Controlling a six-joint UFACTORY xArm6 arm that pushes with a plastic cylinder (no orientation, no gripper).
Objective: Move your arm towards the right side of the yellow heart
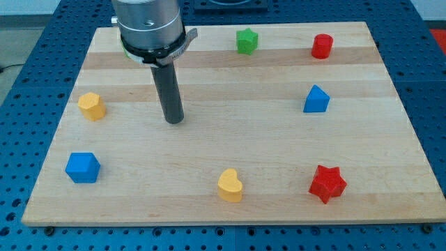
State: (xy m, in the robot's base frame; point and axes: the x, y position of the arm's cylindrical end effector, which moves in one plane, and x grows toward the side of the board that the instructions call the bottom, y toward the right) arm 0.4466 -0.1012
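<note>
One gap mattered: my tip, a bare dark rod with no jaws to open or close, stood well apart from the yellow wooden heart block, which lay at five o'clock near the wooden board's bottom edge.

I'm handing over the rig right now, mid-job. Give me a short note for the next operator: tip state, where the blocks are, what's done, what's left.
My tip rests on bare board in the view's upper left, touching no block.
The yellow heart sits near the view's bottom centre, below and to the right of the tip.
Nearby: the red star to the heart's right, with a clear gap between them; the blue cube at bottom left; the yellow block left of the tip.
Done: nothing visible yet; the tip is far from the heart.
Left: likely travel down and right into the gap on the heart's right side, without nudging the heart or the star.
</note>
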